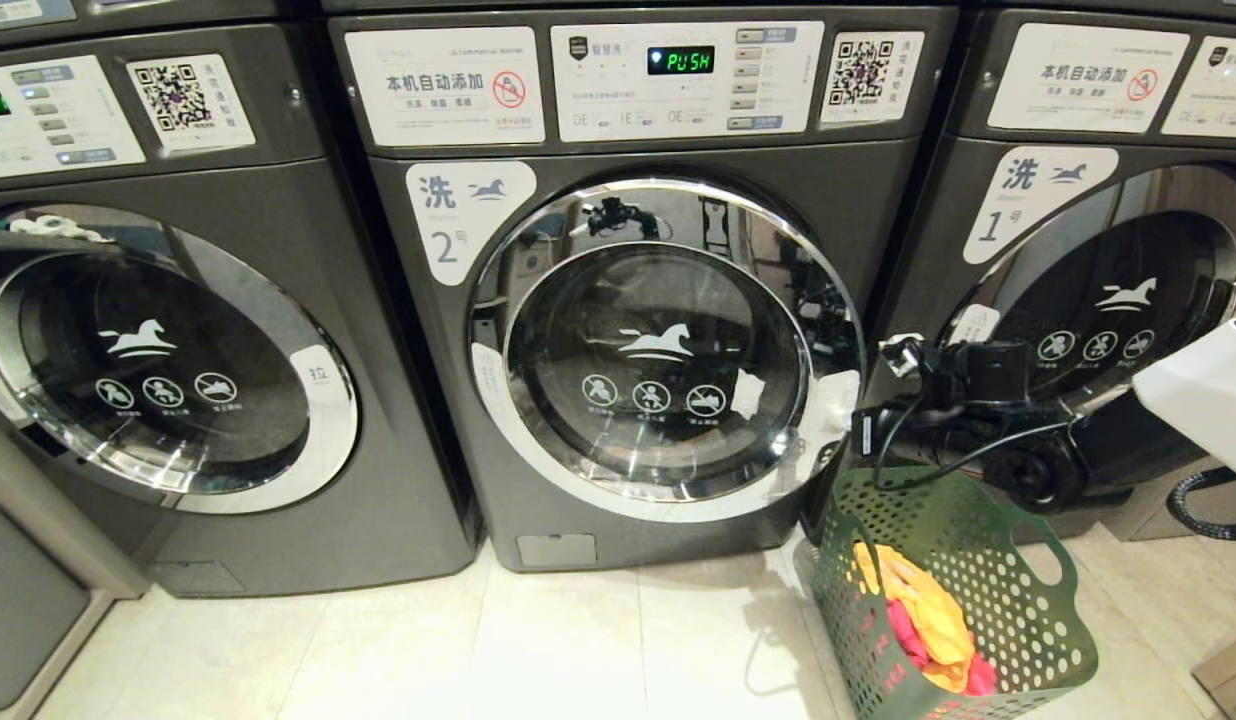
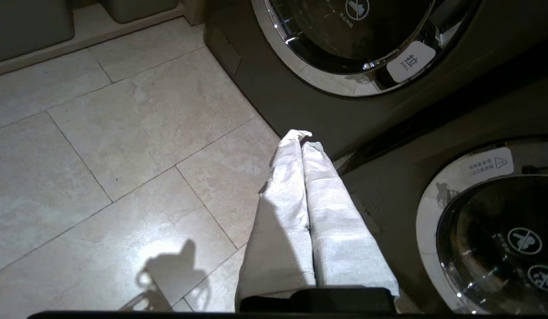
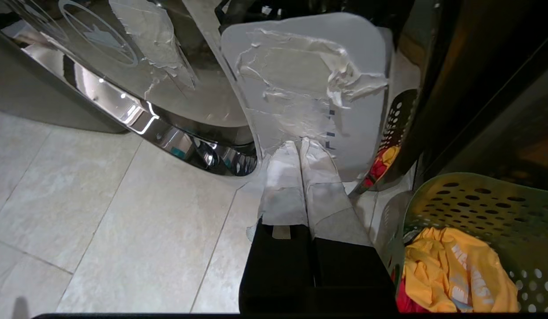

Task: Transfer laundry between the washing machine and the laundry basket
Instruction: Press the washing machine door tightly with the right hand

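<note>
Washer No. 2 [image 1: 668, 340] door slightly open. Right tool [image 3: 302, 148], fingers together and empty, at the taped door handle [image 3: 309, 88]. Green laundry basket [image 1: 1038, 640] beside it holds yellow-red clothes [image 1: 923, 615]. Left tool [image 2: 303, 139] together, empty, over the floor [image 2: 123, 155].

Washing machine [image 1: 618, 300]: dark grey body, chrome door ring, white horse emblem on black glass; display green. Laundry basket [image 1: 1018, 600], beside right gripper [image 3: 300, 148] fingertips: green, perforated with round holes. Laundry [image 1: 928, 620] inside: yellow and pink-red. Both grippers' fingers wrapped white; left gripper [image 2: 303, 139]. Floor [image 1: 578, 650]: beige tile.
</note>
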